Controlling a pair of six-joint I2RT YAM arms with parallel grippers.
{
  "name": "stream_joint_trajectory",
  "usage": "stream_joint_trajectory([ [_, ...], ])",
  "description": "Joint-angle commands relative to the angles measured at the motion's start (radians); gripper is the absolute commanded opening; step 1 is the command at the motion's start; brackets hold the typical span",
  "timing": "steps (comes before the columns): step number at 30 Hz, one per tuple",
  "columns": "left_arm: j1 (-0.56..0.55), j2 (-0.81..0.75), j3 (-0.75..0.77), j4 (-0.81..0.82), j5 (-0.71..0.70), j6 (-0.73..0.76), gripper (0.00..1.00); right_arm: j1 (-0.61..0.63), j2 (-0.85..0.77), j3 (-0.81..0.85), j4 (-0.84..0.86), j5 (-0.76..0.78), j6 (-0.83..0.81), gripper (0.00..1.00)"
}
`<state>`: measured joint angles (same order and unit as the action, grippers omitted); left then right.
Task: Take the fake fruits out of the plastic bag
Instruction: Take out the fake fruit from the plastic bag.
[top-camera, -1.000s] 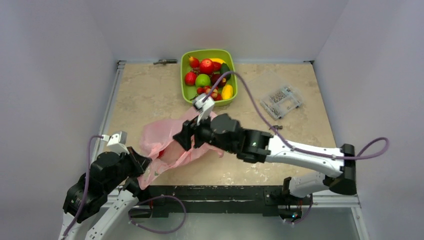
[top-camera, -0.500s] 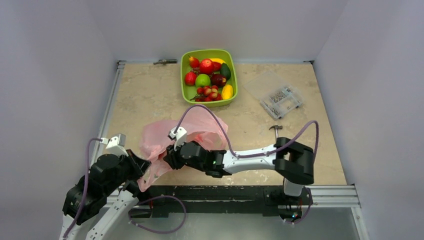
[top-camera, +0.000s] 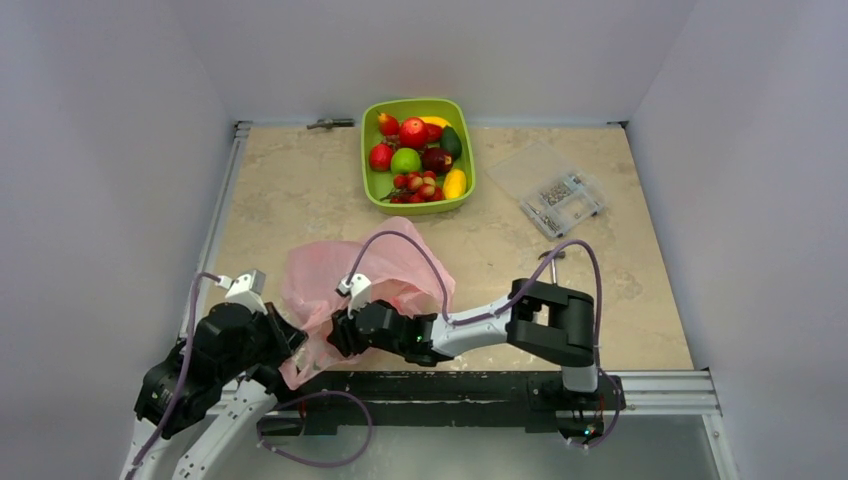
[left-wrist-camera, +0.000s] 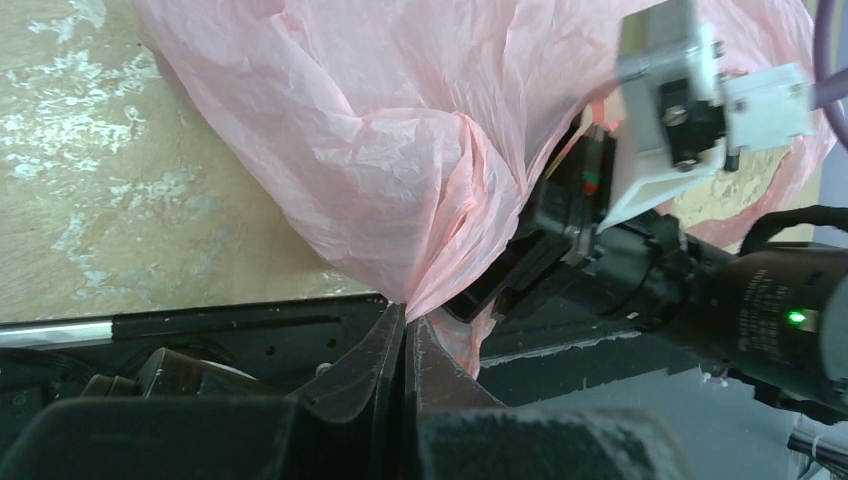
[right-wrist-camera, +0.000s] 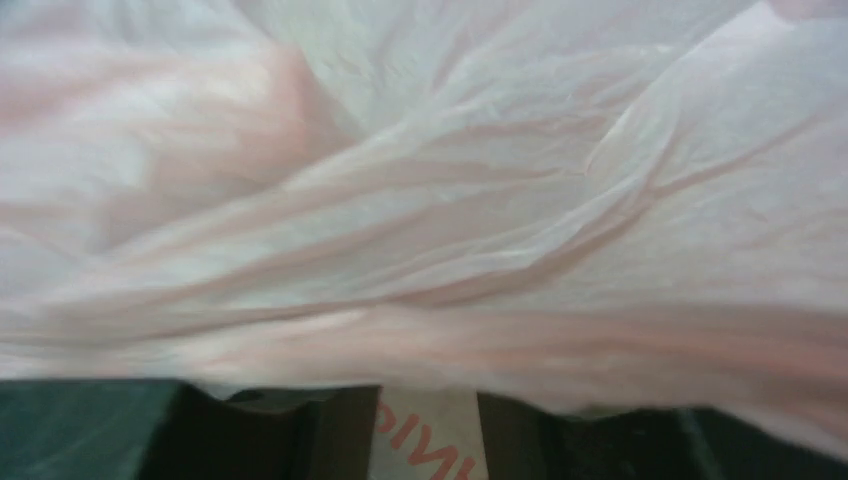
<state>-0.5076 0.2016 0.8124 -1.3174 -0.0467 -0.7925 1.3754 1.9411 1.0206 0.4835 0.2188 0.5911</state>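
Observation:
The pink plastic bag (top-camera: 330, 275) lies crumpled at the table's near left. My left gripper (top-camera: 292, 345) is shut on the bag's near edge, and its jaws pinch the film in the left wrist view (left-wrist-camera: 407, 318). My right gripper (top-camera: 335, 330) is pushed into the bag's near side just right of it. In the right wrist view (right-wrist-camera: 427, 405) its fingers stand apart, with red-printed film between them and bag film (right-wrist-camera: 420, 200) filling the rest. No fruit shows inside the bag. Fake fruits lie in the green tray (top-camera: 370, 175): red ones, a green apple (top-camera: 405, 160), a yellow oval one (top-camera: 455, 183) and a grape bunch (top-camera: 418, 186).
The tray also holds a dark avocado (top-camera: 451, 142) and a banana (top-camera: 435, 122). A clear plastic box of small parts (top-camera: 555, 195) lies at the right. A small metal piece (top-camera: 330, 123) lies at the back edge. The black rail (top-camera: 450, 385) runs along the near edge.
My right arm folded back from above the bag towards the near edge, and its gripper went low into the bag's near side. My left gripper kept its hold and barely moved.

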Motion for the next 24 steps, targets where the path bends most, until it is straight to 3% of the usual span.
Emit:
stream_joint_trajectory([
  [1, -0.005, 0.028, -0.013, 0.049, 0.068, 0.038, 0.00, -0.004, -0.087, 0.031, 0.000, 0.147, -0.016, 0.43],
  [14, -0.005, -0.059, -0.011, 0.035, 0.050, 0.016, 0.00, -0.049, 0.049, 0.189, 0.048, 0.191, -0.062, 0.76],
  [20, -0.004, -0.064, -0.015, 0.039, 0.050, 0.015, 0.00, -0.052, 0.108, 0.199, 0.201, 0.150, -0.147, 0.94],
  [24, -0.004, -0.047, -0.015, 0.041, 0.051, 0.021, 0.00, -0.053, 0.158, 0.194, 0.340, 0.106, -0.224, 0.99],
])
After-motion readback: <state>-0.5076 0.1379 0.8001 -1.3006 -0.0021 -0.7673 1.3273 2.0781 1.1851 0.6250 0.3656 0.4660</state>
